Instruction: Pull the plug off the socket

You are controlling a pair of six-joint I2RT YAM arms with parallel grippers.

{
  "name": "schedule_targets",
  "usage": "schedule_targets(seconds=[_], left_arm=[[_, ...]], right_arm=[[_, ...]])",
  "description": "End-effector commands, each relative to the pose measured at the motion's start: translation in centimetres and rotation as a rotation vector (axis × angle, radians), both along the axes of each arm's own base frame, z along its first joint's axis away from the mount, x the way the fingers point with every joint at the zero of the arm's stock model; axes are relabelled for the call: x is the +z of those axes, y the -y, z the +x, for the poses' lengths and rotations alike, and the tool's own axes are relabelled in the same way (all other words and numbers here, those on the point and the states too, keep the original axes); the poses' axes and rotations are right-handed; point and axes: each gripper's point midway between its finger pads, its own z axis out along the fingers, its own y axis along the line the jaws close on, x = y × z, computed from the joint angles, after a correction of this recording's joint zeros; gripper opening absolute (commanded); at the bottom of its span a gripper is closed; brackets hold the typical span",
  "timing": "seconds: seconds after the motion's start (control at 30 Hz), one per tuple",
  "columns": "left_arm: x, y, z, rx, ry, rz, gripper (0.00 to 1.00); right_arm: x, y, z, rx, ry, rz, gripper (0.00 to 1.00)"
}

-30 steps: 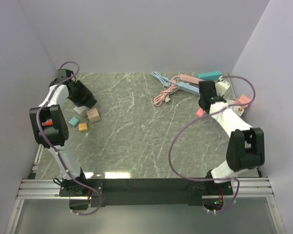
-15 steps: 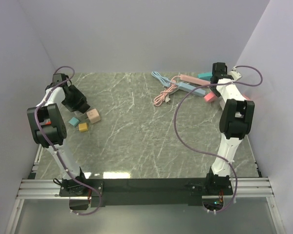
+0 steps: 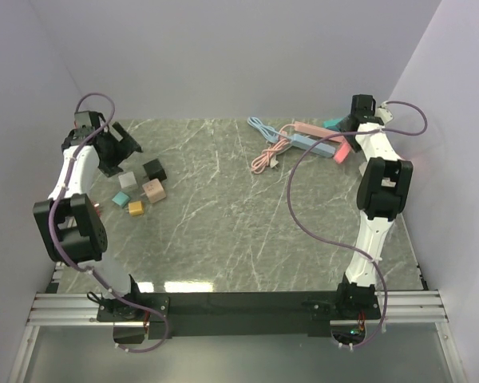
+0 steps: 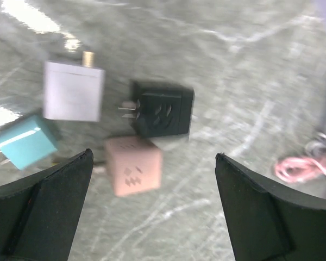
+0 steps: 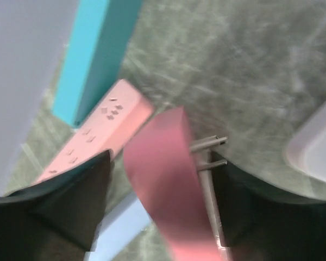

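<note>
Pink plug: a rosy block [image 5: 163,187], blurred and tilted, with two metal prongs sticking out sideways, seated in no socket.
Where: the far right corner of the table [image 3: 223,231], just beside the pink power strip [image 5: 100,136]; the teal strip [image 5: 95,54] and the blue strip [image 5: 119,231] are close by.
Right gripper [image 5: 162,163]: the fingers stand parted on either side of the plug, with a gap showing on one side; not clamped.
Left gripper [image 4: 153,156]: spread wide and empty, above the black plug [image 4: 162,109].
Loose plugs: beige [image 4: 133,171], white [image 4: 73,91] and teal [image 4: 26,141] lie around the black one.
Change, right: a second ago this gripper carried the pink plug nearer mid-table; the arm now reaches into the corner.
Change, left: the black plug was not on the table then; the gripper is now farther back-left.
</note>
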Motion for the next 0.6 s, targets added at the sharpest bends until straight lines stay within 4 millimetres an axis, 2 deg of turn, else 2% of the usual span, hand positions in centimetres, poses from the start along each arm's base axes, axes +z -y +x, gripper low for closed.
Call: schedule_targets(seconds=[0.0,0.07,0.17,0.23,0.3,0.33,0.37,0.4,0.43,0.47,0.5,0.53,0.57], left_arm=[[3.9,2.4,0.1,-0.082,0.106,-0.024,0.99],[4.4,3.7,0.0,-0.113,0.118,-0.031,0.99],[4.4,5.4,-0.2,-0.146,0.127,-0.05,0.99],[4.1,5.9,-0.3,-0.153,0.128,-0.06,0.99],[3.4,6.6,-0.6,-0.161,0.114,-0.073,0.99],[3.4,6.8,-0.5,-0.164,0.119,-0.079,0.99],[3.4,7.1,-0.7,-0.174,0.122,-0.089,0.99],[3.5,7.4,-0.8,-0.179,0.127,-0.095,1.0],[4.1,7.5,-0.6,-0.182,0.155,-0.091,0.99],[5.0,8.0,-1.0,-0.199,0.187,-0.091,0.99],[5.7,8.4,-1.0,-0.215,0.217,-0.093,0.99],[6.3,8.9,-0.9,-0.236,0.249,-0.103,0.99],[7.1,9.6,-0.8,-0.261,0.291,-0.111,0.99]], right_arm=[[3.8,-0.6,2.9,0.052,0.152,0.045,0.84],[4.9,-1.2,3.5,0.103,0.193,0.067,0.91],[6.2,-1.9,3.6,0.138,0.213,0.083,0.93],[6.5,-1.6,3.0,0.12,0.195,0.076,0.93],[6.3,-1.5,1.9,0.119,0.152,0.07,0.94],[7.9,-1.5,1.6,0.124,0.188,0.056,0.94],[6.9,-1.4,0.6,0.12,0.159,0.052,0.95],[7.3,-1.3,0.0,0.121,0.168,0.05,0.95],[10.3,-1.2,-0.4,0.133,0.247,0.034,0.95],[9.4,-1.3,-1.6,0.155,0.221,0.028,0.95],[10.1,-1.4,-2.3,0.165,0.228,0.013,0.95],[12.3,-0.8,-3.4,0.149,0.251,-0.034,0.95],[11.7,-0.2,-5.0,0.138,0.193,-0.064,0.95]])
